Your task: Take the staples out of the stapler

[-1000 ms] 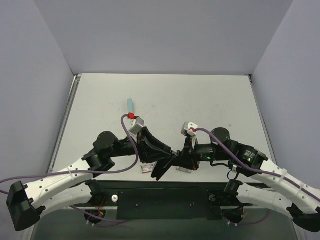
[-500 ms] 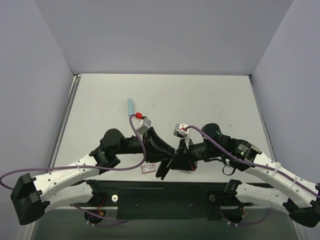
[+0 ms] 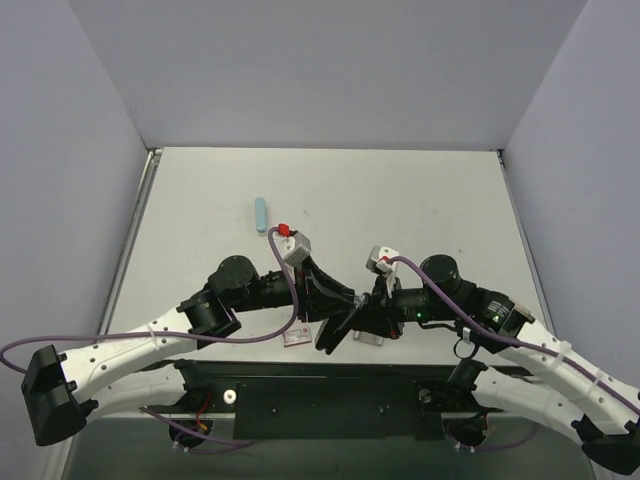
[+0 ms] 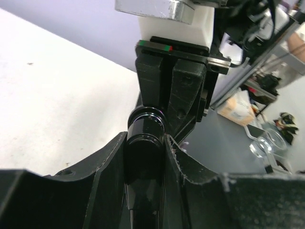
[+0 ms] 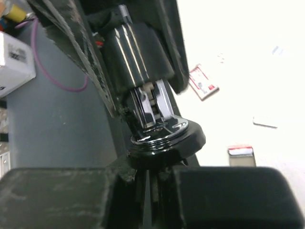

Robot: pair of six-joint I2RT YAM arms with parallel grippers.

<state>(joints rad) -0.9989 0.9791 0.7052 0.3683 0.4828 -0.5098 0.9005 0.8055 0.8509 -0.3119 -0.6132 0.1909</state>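
1. The left gripper [image 4: 146, 140] stood partly open, its two fingers clamped on either side of the glossy black stapler [image 4: 144, 126].
2. The right gripper [image 5: 150, 177] was closed tight, its tips against the rim of the stapler's base, just below the chrome plate [image 5: 159, 131]; whether it pinched that rim could not be told.
3. The stapler sat between the two grippers, well above the table near its front edge.
4. A small red-and-white card [image 3: 295, 338] lay on the table well below it, and a pale blue stick [image 3: 260, 213] lay well apart, farther back.
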